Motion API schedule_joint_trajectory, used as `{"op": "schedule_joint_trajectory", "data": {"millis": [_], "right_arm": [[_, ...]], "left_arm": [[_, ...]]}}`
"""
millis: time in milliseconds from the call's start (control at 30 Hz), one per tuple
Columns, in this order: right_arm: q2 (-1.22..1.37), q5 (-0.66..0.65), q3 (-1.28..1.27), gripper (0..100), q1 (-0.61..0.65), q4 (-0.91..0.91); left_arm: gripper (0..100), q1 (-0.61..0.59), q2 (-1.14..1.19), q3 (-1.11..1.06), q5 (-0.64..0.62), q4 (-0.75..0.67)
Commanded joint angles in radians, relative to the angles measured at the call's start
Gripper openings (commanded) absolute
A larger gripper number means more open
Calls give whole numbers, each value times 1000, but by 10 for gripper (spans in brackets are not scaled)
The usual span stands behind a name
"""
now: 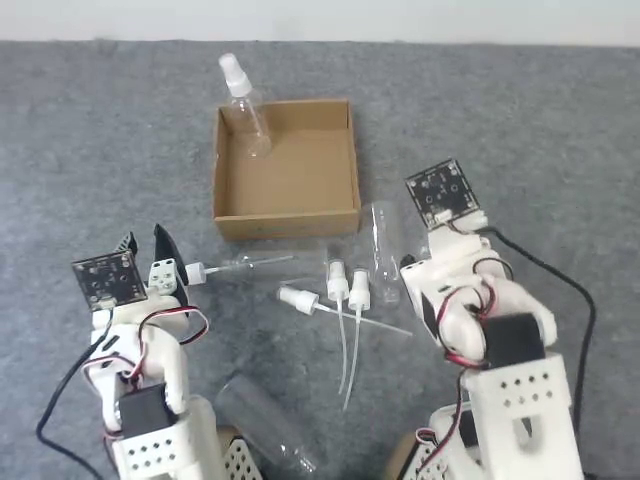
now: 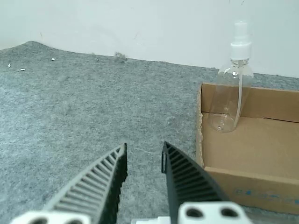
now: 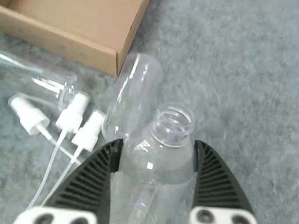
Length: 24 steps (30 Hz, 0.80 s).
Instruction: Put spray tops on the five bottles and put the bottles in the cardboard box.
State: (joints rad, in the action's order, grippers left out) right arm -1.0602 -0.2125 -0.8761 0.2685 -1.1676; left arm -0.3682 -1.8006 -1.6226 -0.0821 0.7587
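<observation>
The cardboard box [image 1: 287,166] [image 2: 252,154] holds one clear bottle with a spray top [image 1: 245,105] [image 2: 230,93], leaning in its far left corner. My right gripper [image 3: 156,149] is shut on an open-necked clear bottle [image 3: 163,154] just off the box's near right corner. Beside it a second topless bottle [image 1: 384,240] [image 3: 133,95] lies on the carpet. Three loose spray tops [image 1: 337,281] [image 3: 72,112] with long tubes lie in front of the box, a fourth [image 1: 196,271] farther left. My left gripper [image 1: 146,243] [image 2: 142,151] hangs open over bare carpet, left of the box.
Another clear bottle [image 1: 265,423] lies between the two arm bases near the front edge. A faint clear bottle [image 1: 290,262] [image 3: 37,74] lies along the box's front wall. Grey carpet [image 1: 90,150] covers the table, with open room left of the box.
</observation>
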Motion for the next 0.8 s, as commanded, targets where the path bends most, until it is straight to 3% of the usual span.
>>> {"op": "schedule_joint_trajectory", "data": {"millis": [0, 333, 433, 567, 767], "right_arm": [[-91, 9, -31, 112, 8, 59], [-259, 87, -252, 111, -12, 197], [-320, 120, -285, 111, -54, 219], [-390, 155, -353, 111, -122, 283], [-450, 163, -416, 110, -122, 315]], "left_arm": [[119, -2, -23, 7, 8, -34], [120, 25, -23, 15, 9, -28], [116, 54, -23, 27, 69, -23], [115, 86, -23, 96, 81, 83], [119, 141, -23, 236, 98, 207]]}}
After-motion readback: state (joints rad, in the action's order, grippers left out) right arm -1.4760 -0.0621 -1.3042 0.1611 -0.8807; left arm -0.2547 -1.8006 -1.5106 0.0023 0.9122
